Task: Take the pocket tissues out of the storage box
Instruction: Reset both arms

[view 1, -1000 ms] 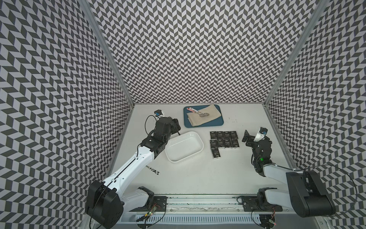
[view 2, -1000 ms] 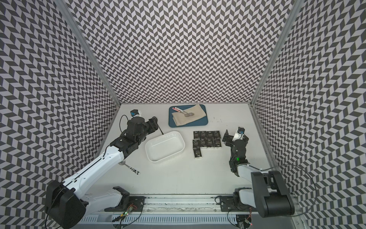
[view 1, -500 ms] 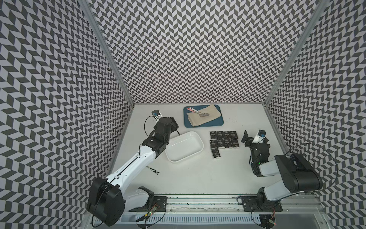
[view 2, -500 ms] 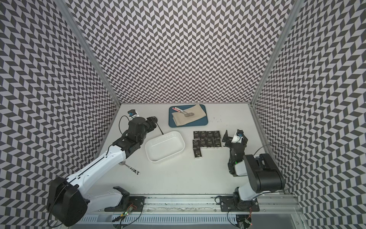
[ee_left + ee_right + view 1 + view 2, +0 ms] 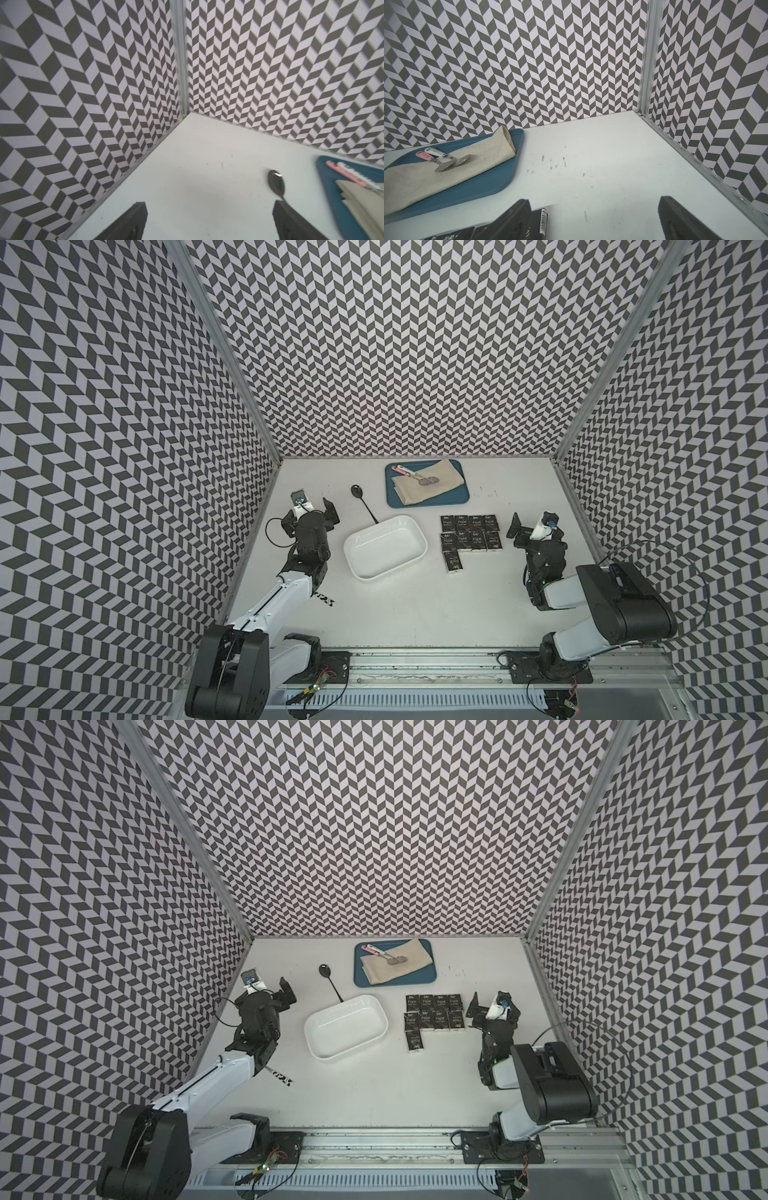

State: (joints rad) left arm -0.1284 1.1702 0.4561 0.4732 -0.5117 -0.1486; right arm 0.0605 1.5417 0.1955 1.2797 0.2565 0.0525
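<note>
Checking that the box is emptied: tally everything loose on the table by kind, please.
pocket tissues: 9
storage box: 1, empty
blue tray: 1
beige cloth: 1
black spoon: 1
patterned-handle utensils: 3 (one half under the left arm)
Total: 16

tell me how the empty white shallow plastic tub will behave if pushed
Likely light and quick to slide: the white shallow plastic tub sits empty on a smooth white table. Its sloping sides may let a finger ride up and tip it. The thin black spoon ending near its far rim would probably get shoved too.
</note>
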